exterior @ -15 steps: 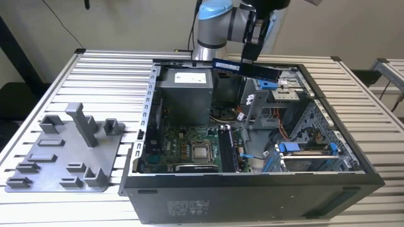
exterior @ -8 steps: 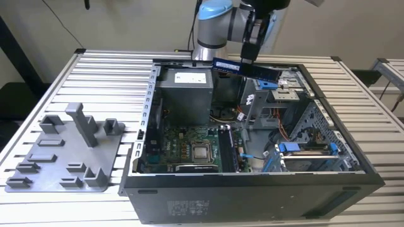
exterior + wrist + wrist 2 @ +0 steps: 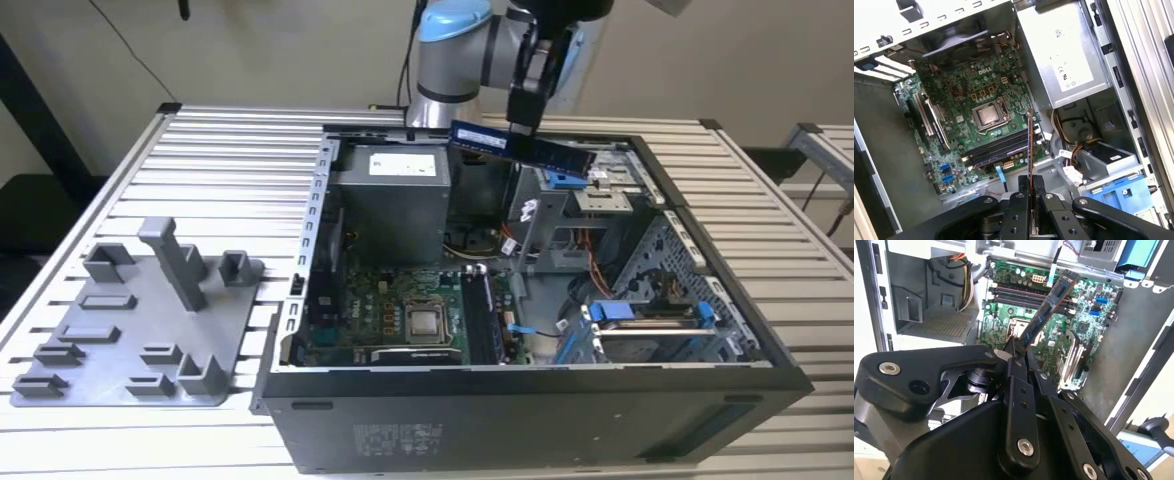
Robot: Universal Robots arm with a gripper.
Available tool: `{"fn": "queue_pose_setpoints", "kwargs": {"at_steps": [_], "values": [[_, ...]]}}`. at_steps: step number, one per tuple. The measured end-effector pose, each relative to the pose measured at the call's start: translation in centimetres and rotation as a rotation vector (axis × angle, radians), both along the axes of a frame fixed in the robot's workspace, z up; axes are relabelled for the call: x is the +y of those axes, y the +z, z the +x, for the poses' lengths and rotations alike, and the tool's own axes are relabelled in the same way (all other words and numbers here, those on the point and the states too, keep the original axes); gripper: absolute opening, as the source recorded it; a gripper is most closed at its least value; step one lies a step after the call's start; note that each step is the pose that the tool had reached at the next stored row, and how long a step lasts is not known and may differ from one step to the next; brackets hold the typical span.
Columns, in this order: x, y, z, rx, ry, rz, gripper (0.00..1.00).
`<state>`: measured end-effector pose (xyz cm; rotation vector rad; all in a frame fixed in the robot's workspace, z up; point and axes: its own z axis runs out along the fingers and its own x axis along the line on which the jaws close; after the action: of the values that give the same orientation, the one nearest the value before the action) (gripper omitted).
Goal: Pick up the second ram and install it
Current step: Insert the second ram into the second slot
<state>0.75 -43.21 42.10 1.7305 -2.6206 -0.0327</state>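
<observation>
Pinching the second ram (image 3: 521, 143) between narrow-set fingers, the end effector (image 3: 523, 122) is holding the board clear of everything, in the air over the far part of the open computer case (image 3: 534, 420). It is hanging just to the exterior view's right of the power supply (image 3: 387, 195) and well above the motherboard (image 3: 400, 300). In the exterior view the grip appears to be sitting on the upper long edge, roughly midway along, with the board tilting slightly. In the first wrist view the board is showing edge-on as a thin line, lying over the dark memory slots (image 3: 999, 150) beside the processor socket (image 3: 988, 115). The board is not seated in any slot. It is probably handling as a light, stiff, thin card that is easy to crack or twist. The flat faces near the top edge look the safest hold, leaving the contact edge free. Off to the exterior view's left, a grey fixture tray (image 3: 134, 340) is resting on the slatted bench (image 3: 227, 160).
</observation>
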Motion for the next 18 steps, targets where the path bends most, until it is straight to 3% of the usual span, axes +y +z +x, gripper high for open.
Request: {"fn": "queue_pose_setpoints", "kwargs": {"at_steps": [18], "values": [[-0.15, -0.12, 0.03, 0.0000, -0.163, -0.0001, 0.14]]}}
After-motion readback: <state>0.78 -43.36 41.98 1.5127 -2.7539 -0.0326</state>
